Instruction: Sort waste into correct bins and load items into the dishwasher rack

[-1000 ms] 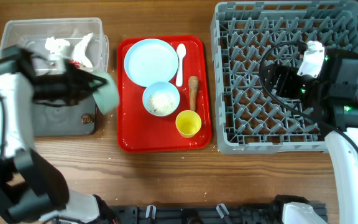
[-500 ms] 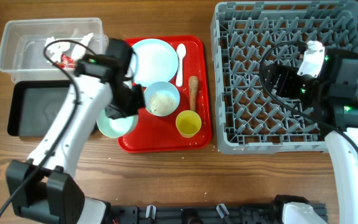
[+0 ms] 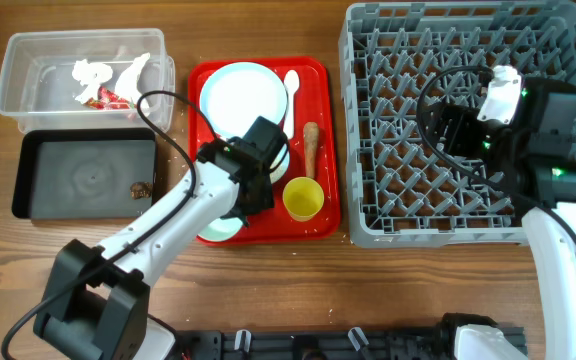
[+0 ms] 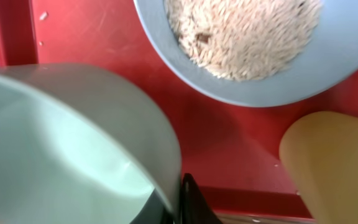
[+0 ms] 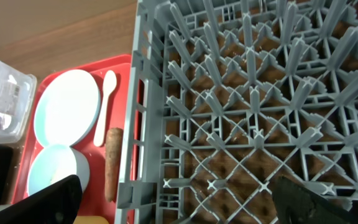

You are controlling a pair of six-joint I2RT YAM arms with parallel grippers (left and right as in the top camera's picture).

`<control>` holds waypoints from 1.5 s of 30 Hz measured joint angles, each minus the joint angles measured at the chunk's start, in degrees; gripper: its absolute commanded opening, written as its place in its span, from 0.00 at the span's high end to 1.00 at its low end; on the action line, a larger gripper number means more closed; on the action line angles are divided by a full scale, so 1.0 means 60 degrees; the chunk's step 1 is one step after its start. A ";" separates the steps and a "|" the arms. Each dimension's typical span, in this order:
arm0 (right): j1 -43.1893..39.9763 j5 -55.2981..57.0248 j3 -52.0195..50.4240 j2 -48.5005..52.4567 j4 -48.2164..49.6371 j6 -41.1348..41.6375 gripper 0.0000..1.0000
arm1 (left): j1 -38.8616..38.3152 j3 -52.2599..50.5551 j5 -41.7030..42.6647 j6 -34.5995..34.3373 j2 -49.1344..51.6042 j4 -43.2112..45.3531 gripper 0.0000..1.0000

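My left gripper is shut on the rim of the mint-green bowl, which hangs over the front left corner of the red tray. In the left wrist view the bowl fills the lower left, its rim pinched at my gripper. Next to it are the pale blue bowl holding rice-like crumbs and the yellow cup. The plate, spoon and brown stick lie on the tray. My right gripper is open above the dishwasher rack.
The clear tub at the back left holds crumpled paper and wrapper. In front of it the black tray holds a small brown lump. The rack's upright pegs stand under my right gripper.
My left arm has swung right from over the black tray to the red tray's front left corner, carrying the mint-green bowl. The right arm has not moved.
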 measured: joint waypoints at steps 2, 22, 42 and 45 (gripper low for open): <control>0.0000 0.0000 0.0000 0.0138 -0.0004 0.0000 0.00 | -0.0033 -0.0171 -0.0091 -0.0051 0.0000 0.0208 0.83; 0.0000 0.0000 0.0000 0.0288 0.0004 0.0000 0.00 | -0.0015 0.2175 -0.0259 0.2237 -0.0051 0.1610 0.43; -0.0004 0.0000 0.0000 0.0288 -0.0178 0.0000 0.00 | -0.0193 0.2182 0.0419 0.4167 0.2696 0.2426 0.75; 0.0000 0.0000 0.0000 0.0288 -0.0197 0.0000 0.01 | -0.0219 0.2142 0.0444 0.4204 0.2696 0.2444 0.84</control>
